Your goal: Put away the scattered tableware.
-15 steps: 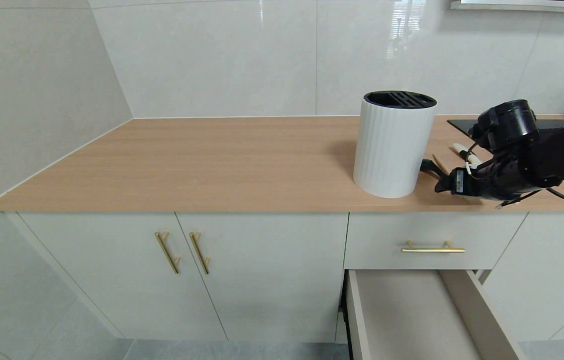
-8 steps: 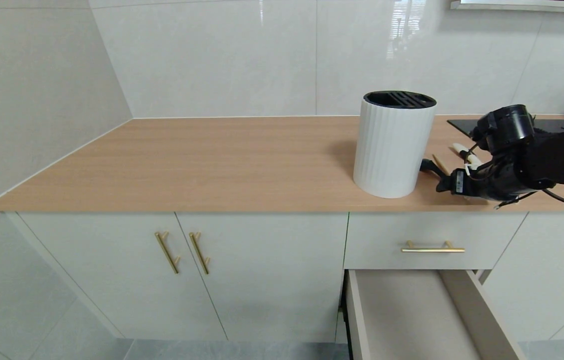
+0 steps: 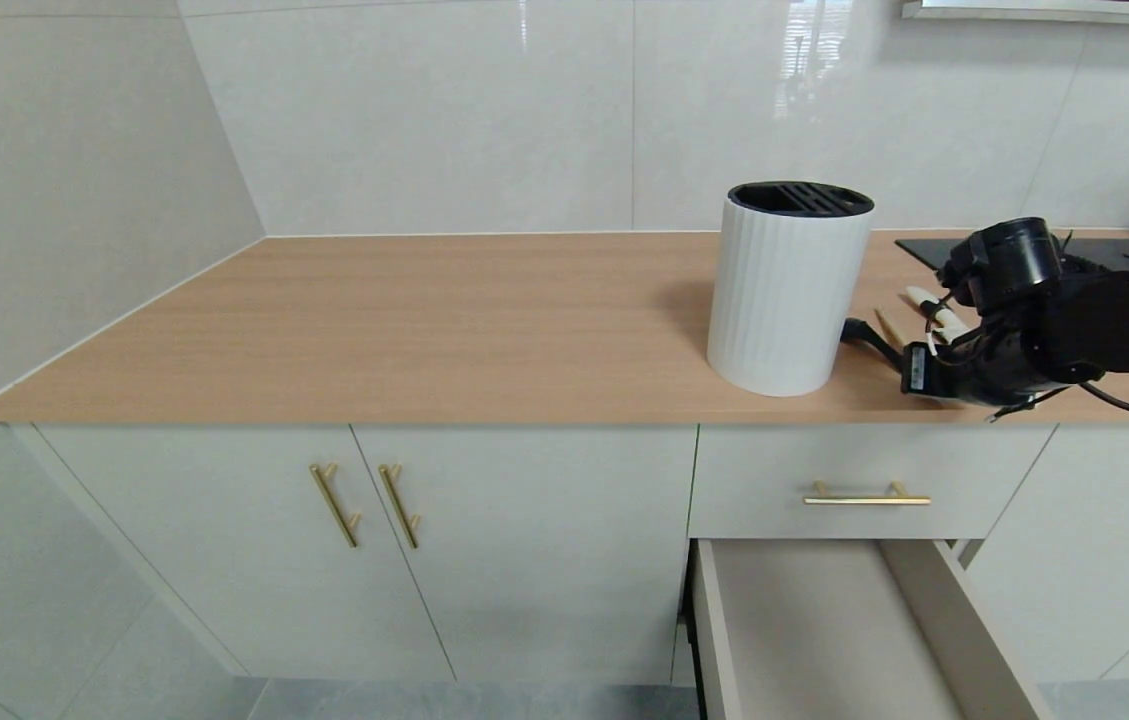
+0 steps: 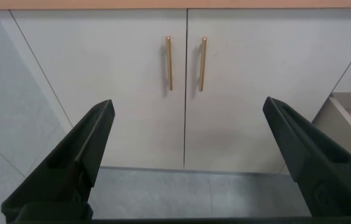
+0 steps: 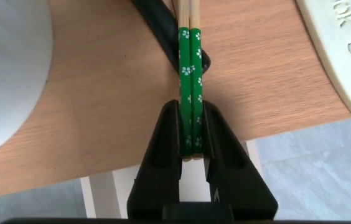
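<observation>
A pair of wooden chopsticks (image 5: 190, 56) with green flowered ends lies on the wooden counter (image 3: 444, 320), right of a white ribbed utensil holder (image 3: 786, 300) with a black slotted top. My right gripper (image 5: 190, 111) is shut on their green ends at the counter's front edge; from the head it appears low beside the holder (image 3: 909, 365). The chopsticks (image 3: 887, 328) cross a black handle (image 5: 163, 37). My left gripper (image 4: 191, 155) hangs open in front of the cabinet doors, holding nothing.
A white utensil (image 3: 929, 305) lies just right of the chopsticks, near a black hob (image 3: 934, 250) at the back. A lower drawer (image 3: 714, 620) stands pulled open beneath a shut drawer with a gold handle (image 3: 866, 496). Two cabinet doors have gold handles (image 4: 185, 62).
My right gripper has closed on the chopsticks at the counter's front edge, and the wrist has dropped slightly. The left arm has not moved.
</observation>
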Available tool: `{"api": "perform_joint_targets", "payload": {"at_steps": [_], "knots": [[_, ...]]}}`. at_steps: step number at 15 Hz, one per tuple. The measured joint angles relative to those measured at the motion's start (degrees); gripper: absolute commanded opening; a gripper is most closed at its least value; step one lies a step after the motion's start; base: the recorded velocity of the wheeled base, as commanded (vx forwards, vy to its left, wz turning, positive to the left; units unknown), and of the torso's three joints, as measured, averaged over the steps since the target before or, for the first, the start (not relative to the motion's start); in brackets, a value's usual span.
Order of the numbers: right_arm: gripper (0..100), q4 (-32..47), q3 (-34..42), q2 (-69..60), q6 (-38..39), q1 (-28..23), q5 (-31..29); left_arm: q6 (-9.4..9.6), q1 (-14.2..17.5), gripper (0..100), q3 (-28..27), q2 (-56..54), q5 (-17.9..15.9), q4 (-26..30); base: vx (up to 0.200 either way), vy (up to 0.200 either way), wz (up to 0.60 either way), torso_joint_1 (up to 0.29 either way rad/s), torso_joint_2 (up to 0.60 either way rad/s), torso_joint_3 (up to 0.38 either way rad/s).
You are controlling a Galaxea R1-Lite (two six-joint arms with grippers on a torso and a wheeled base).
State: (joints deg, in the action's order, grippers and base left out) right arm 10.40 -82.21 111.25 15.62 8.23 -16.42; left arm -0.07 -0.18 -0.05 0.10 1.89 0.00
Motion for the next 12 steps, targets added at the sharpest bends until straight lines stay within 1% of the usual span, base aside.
{"api": "perform_joint_targets", "payload": {"at_steps": [4, 7, 9, 10, 11, 12], "knots": [[0, 0.2, 1.9, -6.2, 0.0, 0.0, -0.2, 0.0, 0.0, 100, 0.0, 0.0, 0.0, 0.0, 0.0, 0.0, 0.0, 0.0, 0.0, 0.0], [0, 1.0, 6.1, -15.3, -0.3, 0.9, 0.7, 0.0, 0.0, 100, 0.0, 0.0, 0.0, 0.0, 0.0, 0.0, 0.0, 0.0, 0.0, 0.0], [0, 4.6, 9.7, -23.2, -0.4, 2.4, 2.8, 0.0, 0.0, 100, 0.0, 0.0, 0.0, 0.0, 0.0, 0.0, 0.0, 0.0, 0.0, 0.0], [0, 7.1, 11.3, -27.3, -0.5, 3.3, 5.0, -0.02, 0.0, 100, 0.0, 0.0, 0.0, 0.0, 0.0, 0.0, 0.0, 0.002, 0.01, 0.051], [0, 10.8, 12.9, -31.5, -0.5, 4.1, 8.5, -0.02, 0.0, 100, 0.0, 0.0, 0.0, 0.0, 0.0, 0.0, 0.0, 0.0, 0.0, 0.0], [0, 16.7, 14.3, -35.8, -0.6, 4.9, 11.8, 0.0, 0.0, 100, 0.0, 0.0, 0.0, 0.0, 0.0, 0.0, 0.0, 0.0, 0.0, 0.0]]}}
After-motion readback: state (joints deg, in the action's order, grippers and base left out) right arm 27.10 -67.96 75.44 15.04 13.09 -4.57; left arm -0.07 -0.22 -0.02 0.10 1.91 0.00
